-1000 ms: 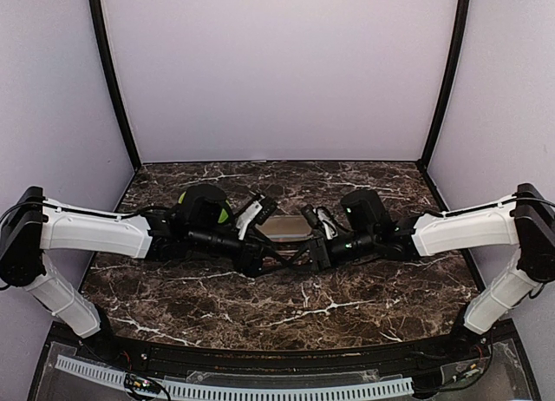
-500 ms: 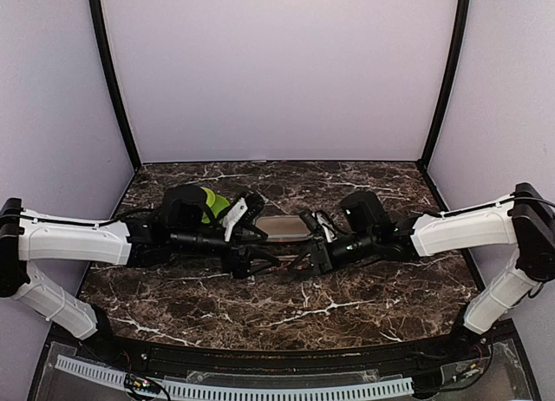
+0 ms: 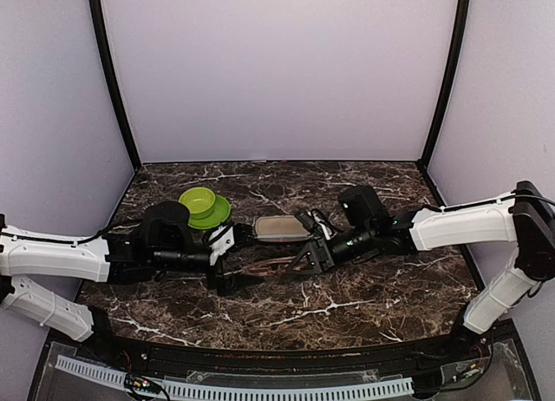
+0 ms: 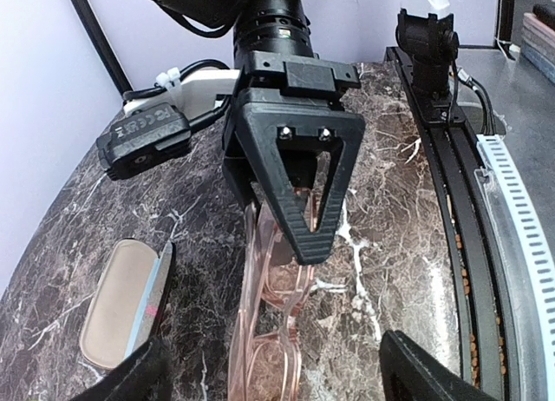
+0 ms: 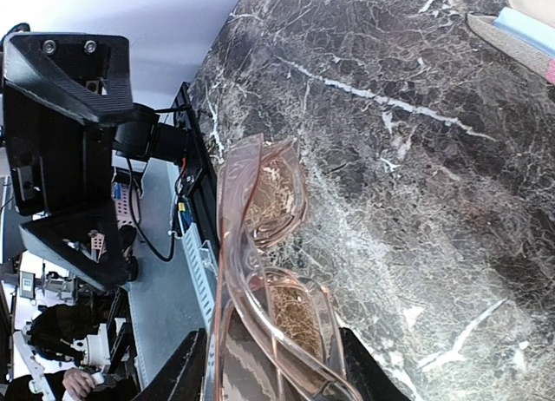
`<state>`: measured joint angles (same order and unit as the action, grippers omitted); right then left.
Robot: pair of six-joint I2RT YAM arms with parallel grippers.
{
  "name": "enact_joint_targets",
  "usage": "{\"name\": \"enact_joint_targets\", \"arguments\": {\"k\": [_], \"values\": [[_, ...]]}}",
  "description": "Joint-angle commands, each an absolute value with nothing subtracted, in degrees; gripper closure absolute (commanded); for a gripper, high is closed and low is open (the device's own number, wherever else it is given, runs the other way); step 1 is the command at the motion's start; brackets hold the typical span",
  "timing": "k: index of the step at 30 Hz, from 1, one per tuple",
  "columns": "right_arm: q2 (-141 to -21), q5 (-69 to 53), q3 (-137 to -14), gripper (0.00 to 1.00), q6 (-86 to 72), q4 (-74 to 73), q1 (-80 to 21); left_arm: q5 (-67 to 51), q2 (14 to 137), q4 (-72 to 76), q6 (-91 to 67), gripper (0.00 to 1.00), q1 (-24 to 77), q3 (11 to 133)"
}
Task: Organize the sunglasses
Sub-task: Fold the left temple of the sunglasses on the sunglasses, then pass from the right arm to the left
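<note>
Dark marble table, lilac walls: one pair of pink sunglasses [image 3: 276, 266] is held near centre, pinched at one end by the right claw [image 3: 305, 257]. The left claw [image 3: 232, 259], at their 9 o'clock, gapes wide and empty. One tan case [image 3: 280, 228] lies at their 12 o'clock and one green bowl [image 3: 201, 201] at 10. Stowing the glasses looks not yet done.

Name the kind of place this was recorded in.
Probably a lab test booth: plain lilac panel walls with black corner posts, a marble-pattern table, and a white cable track along its near edge.
</note>
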<state>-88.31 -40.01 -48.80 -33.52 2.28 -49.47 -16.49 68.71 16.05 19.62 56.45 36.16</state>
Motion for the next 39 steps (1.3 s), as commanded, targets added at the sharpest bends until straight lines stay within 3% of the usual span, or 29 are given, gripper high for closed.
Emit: {"name": "enact_joint_targets", "arguments": {"k": [1, 8, 21, 36, 39], "values": [[-89.2, -43.4, -51.7, 0.71, -33.5, 0.8, -49.1, -12.9, 69.4, 14.2, 26.7, 0.16, 58.0, 36.8], [-89.5, -44.2, -51.2, 0.72, -34.7, 2.5, -49.1, -6.4, 75.7, 12.7, 32.1, 0.18, 61.1, 41.3], [-90.5, -45.3, -49.2, 0.72, -37.1, 6.5, -49.1, 4.3, 82.5, 12.9, 35.8, 0.38, 64.5, 44.9], [-90.9, -45.5, -49.2, 0.72, -37.6, 6.9, -49.0, 6.6, 81.6, 14.7, 35.7, 0.48, 64.8, 42.4], [-90.9, -45.5, -49.0, 0.72, -37.6, 7.0, -49.0, 6.8, 81.7, 14.4, 35.8, 0.54, 64.8, 42.4]]}}
